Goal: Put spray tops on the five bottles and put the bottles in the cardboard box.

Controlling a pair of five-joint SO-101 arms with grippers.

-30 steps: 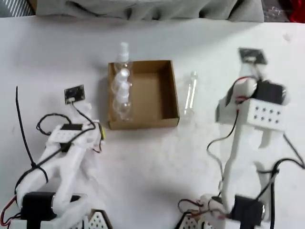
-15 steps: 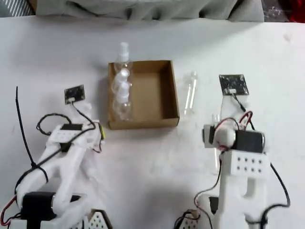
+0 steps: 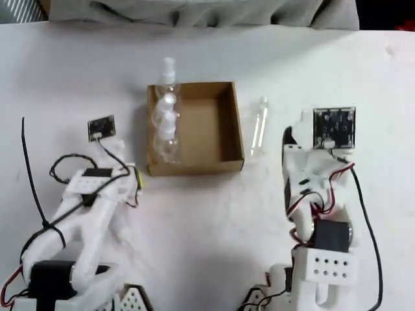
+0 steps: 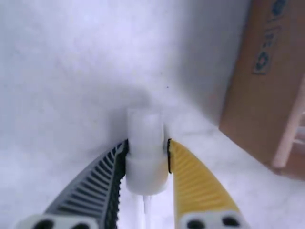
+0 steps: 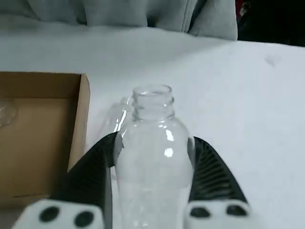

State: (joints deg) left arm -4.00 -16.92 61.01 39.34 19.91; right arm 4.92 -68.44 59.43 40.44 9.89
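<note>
My left gripper (image 4: 146, 149) is shut on a white spray top (image 4: 144, 126) held just above the table, close to the cardboard box (image 4: 267, 95). In the high view it (image 3: 134, 180) sits left of the box's front corner. My right gripper (image 5: 153, 143) is shut on a clear bottle (image 5: 152, 114) with an open neck, held upright. From above, that gripper (image 3: 293, 137) is right of the box (image 3: 194, 170). Several capped bottles (image 3: 166, 126) lie along the box's left side. One more clear bottle (image 3: 259, 126) lies on the table between the box and my right arm.
A grey cloth (image 3: 194, 13) runs along the far table edge. Black and red cables (image 3: 39, 194) trail beside both arm bases. Bare white table (image 3: 214, 227) stretches between the arms in front of the box.
My right arm has drawn back from the far right of the table toward the front, and its wrist has turned. The left arm and the spray top have not moved.
</note>
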